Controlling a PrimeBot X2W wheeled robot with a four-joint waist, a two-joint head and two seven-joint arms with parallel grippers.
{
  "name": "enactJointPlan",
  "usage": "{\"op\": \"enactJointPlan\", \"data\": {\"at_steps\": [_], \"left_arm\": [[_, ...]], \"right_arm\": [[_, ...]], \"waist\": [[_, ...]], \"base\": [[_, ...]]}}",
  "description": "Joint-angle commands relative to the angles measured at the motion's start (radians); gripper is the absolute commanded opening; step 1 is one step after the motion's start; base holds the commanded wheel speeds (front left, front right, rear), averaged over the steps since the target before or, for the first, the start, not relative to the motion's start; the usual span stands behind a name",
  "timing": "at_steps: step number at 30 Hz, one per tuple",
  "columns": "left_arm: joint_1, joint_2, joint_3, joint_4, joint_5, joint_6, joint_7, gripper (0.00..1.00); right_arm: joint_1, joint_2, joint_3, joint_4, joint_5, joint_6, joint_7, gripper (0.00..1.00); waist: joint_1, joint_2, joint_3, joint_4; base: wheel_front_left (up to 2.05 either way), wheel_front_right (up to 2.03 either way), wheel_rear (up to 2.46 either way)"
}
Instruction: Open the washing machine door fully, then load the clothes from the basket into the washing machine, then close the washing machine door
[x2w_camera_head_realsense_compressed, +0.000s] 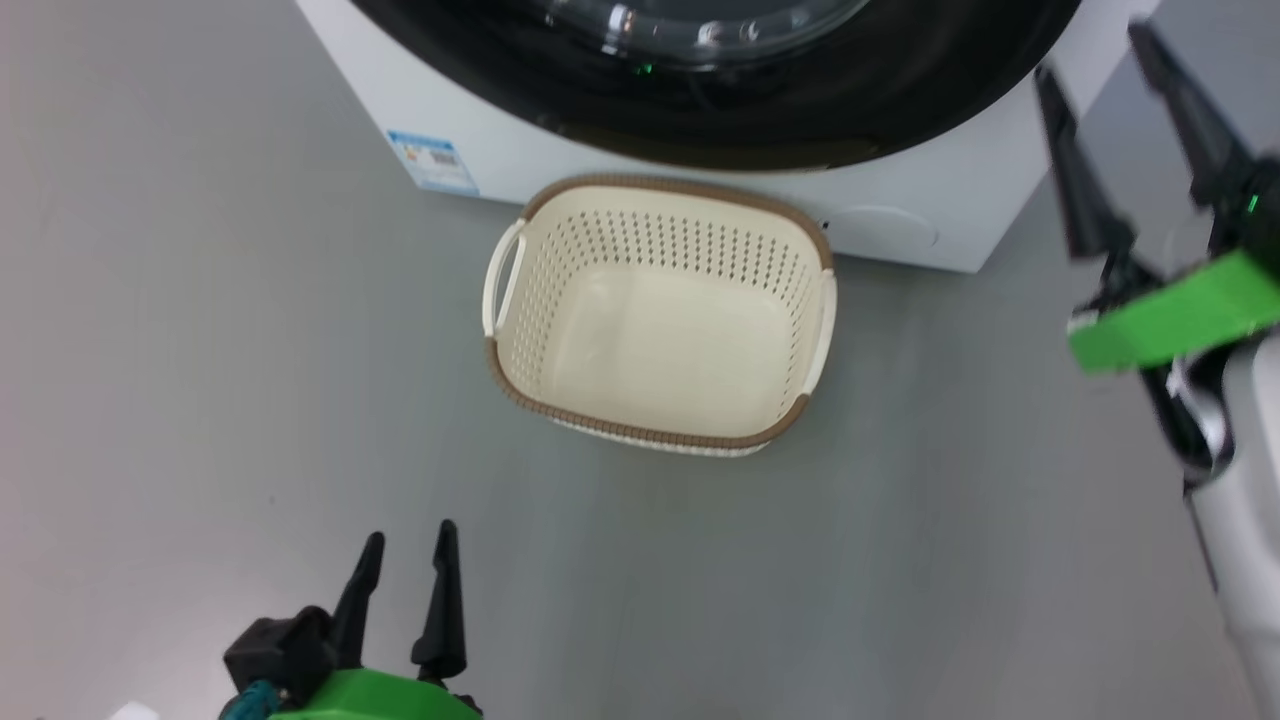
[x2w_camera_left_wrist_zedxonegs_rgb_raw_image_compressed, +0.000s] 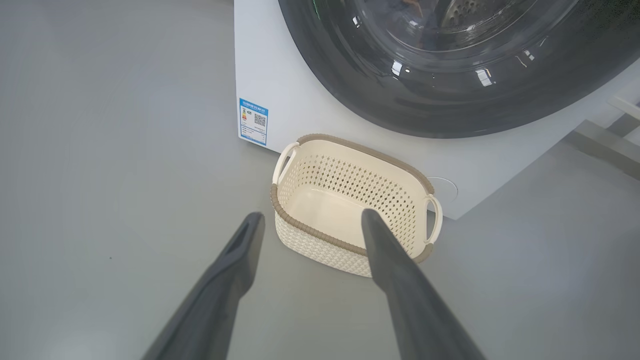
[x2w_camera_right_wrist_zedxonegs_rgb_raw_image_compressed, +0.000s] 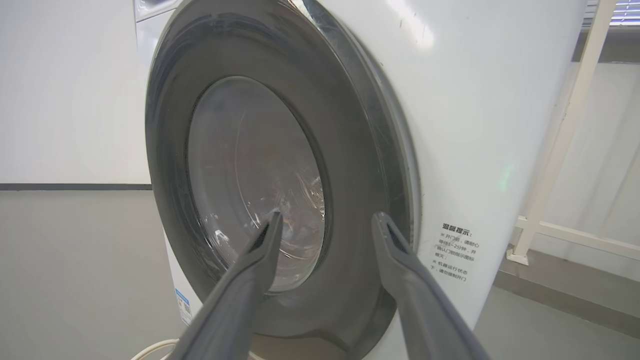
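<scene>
At the lower left of my head view, my left pincer (x2w_camera_head_realsense_compressed: 411, 535) hangs above the grey floor (x2w_camera_head_realsense_compressed: 200, 350), fingers spread and released, gripping nothing. Well above it, the blue label sticker (x2w_camera_head_realsense_compressed: 432, 160) marks the lower corner of the washing machine (x2w_camera_head_realsense_compressed: 900, 220). The basket (x2w_camera_head_realsense_compressed: 650, 435) sits on the floor just in front of the machine, and I see its bare cream bottom from wall to wall. Above it the washing machine door (x2w_camera_head_realsense_compressed: 900, 100) is cut off by the frame's top edge; in the right wrist view it lies flat against the machine's front. Behind its glass a faint orange patch (x2w_camera_right_wrist_zedxonegs_rgb_raw_image_compressed: 292, 220) is too blurred for me to name. Far right, my right pincer (x2w_camera_head_realsense_compressed: 1092, 55) is raised near the door's edge, fingers apart, released
</scene>
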Motion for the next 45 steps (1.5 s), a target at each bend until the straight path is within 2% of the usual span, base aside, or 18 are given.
{"op": "enactJointPlan", "data": {"at_steps": [1,7,13,20,26,35,45], "left_arm": [[0.014,0.011,0.049,-0.011,0.004,-0.008,-0.006,1.0],[0.054,0.011,0.09,0.016,0.017,-0.05,-0.006,1.0],[0.091,0.011,0.136,0.051,0.043,-0.055,-0.006,1.0],[0.106,0.011,0.163,0.076,0.115,-0.059,-0.006,1.0],[0.123,0.011,0.153,0.083,0.187,-0.076,-0.006,1.0],[0.133,0.011,0.129,0.066,0.207,-0.068,-0.006,1.0],[0.165,0.011,0.155,0.019,0.224,-0.056,-0.006,1.0]], "right_arm": [[0.076,0.011,0.013,-0.049,0.014,-0.006,0.004,1.0],[0.329,0.052,0.003,-0.147,0.015,-0.006,0.004,1.0],[0.519,0.097,-0.01,-0.232,-0.031,-0.006,0.004,1.0],[0.657,0.15,-0.065,-0.301,-0.054,-0.006,0.004,1.0],[0.729,0.172,-0.116,-0.337,-0.08,-0.006,0.004,1.0],[0.819,0.231,-0.224,-0.33,-0.116,-0.006,0.004,1.0],[0.865,0.268,-0.307,-0.294,-0.132,-0.006,0.004,1.0]], "waist": [[0.0001,0.0,-0.104,-0.071],[0.0001,0.0,-0.208,-0.145],[0.0001,0.0,-0.283,-0.209],[0.0001,0.0,-0.331,-0.239],[0.0001,0.0,-0.342,-0.25],[0.0001,0.0,-0.351,-0.233],[0.0001,0.0,-0.362,-0.228]], "base": [[0.0,0.0,0.0],[0.0,0.0,0.0],[0.0,0.0,0.0],[0.0,0.0,0.0],[0.0,0.0,0.0],[0.0,0.0,0.0],[0.0,0.0,0.0]]}}
